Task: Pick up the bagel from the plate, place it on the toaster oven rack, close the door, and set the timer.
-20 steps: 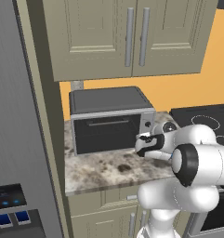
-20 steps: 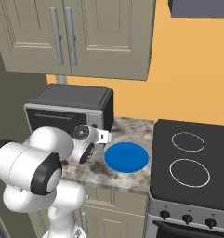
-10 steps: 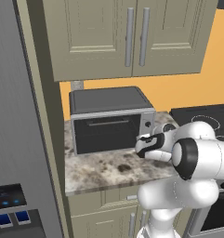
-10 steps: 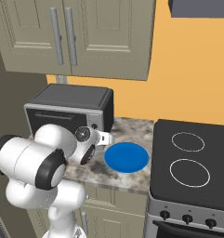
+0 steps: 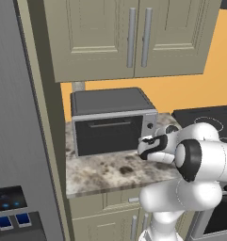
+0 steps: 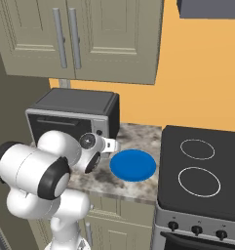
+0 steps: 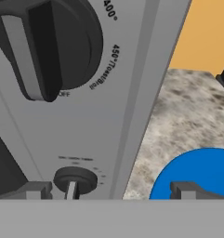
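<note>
Gripper point(image 7: 108, 190) open wide, holding nothing, close up on the toaster oven point(image 5: 110, 122) control panel. Lower knob point(image 7: 75, 182), likely the timer, sits just inside the left fingertip, well off-centre; plate point(image 6: 133, 164) lies bare to the right. Door point(image 5: 108, 135) shut; bagel's whereabouts can't be told.

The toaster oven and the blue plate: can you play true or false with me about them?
1. The toaster oven's door is shut. True.
2. The plate has a bagel on it. False: the blue plate is bare.
3. The plate sits between the toaster oven and the stove. True.
4. The gripper is down by the stove's knobs. False: in the hand view its fingers are wide apart, right up against the oven's control panel, by the small lower knob.
5. The cupboard doors above the oven stand open. False: both are closed.
</note>
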